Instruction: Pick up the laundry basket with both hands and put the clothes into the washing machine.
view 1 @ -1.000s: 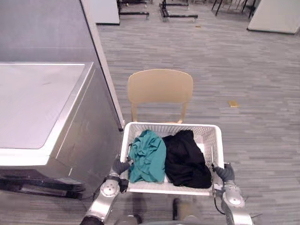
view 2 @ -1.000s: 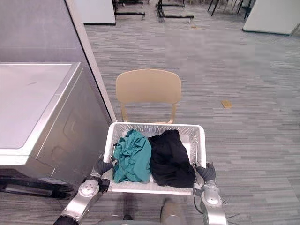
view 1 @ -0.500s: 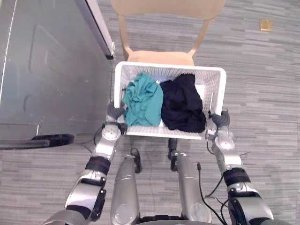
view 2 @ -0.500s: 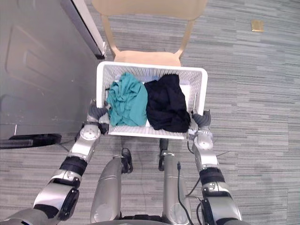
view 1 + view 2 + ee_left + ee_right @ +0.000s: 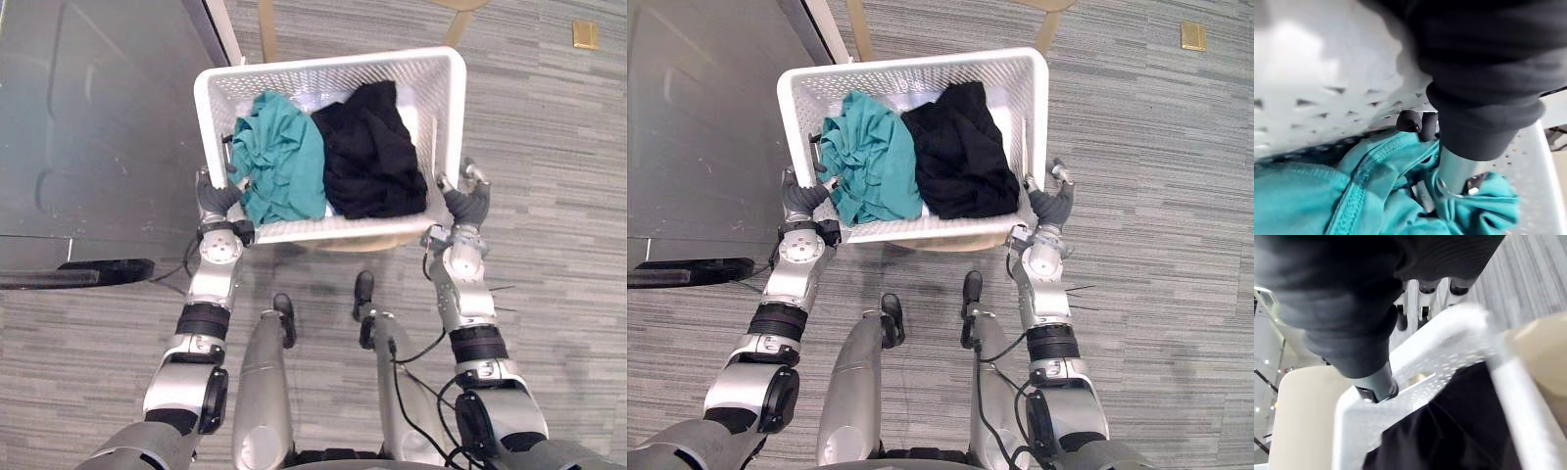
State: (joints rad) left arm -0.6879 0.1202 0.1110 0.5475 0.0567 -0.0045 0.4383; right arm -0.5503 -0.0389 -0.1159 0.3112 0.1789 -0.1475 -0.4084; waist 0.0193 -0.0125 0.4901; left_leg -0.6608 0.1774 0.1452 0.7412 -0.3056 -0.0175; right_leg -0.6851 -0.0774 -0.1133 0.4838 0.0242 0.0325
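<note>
I am letting go of the laundry basket [image 5: 448, 108] at both of its short sides. The left hand [image 5: 217, 201] sits at the basket's left wall near the front corner. Its wrist camera shows dark fingertips [image 5: 1409, 121] at the perforated wall, just above the teal garment [image 5: 279, 157]. The right hand [image 5: 468, 201] sits at the opposite wall. Its wrist camera shows a dark finger at the white rim, and the hand is opening.

Basket attitude: turned slightly, with the left end nearer me than the right.

Contents:
- The teal garment lies bunched in the left half.
- The black garment [image 5: 372, 147] lies in the right half, touching the teal one along the middle.
- Both are inside the walls, and a fold of the black one reaches up the far wall.

A strip of the tan chair [image 5: 362, 241] seat shows under the basket's near edge. I cannot tell from the head cameras whether the basket base is touching the seat or is clear of it.

The washing machine [image 5: 88, 127] is a grey panel to my left, just beside the basket's left corner. A small tan object [image 5: 585, 34] lies on the grey striped floor [image 5: 558, 147] to the far right, well apart from the basket.
</note>
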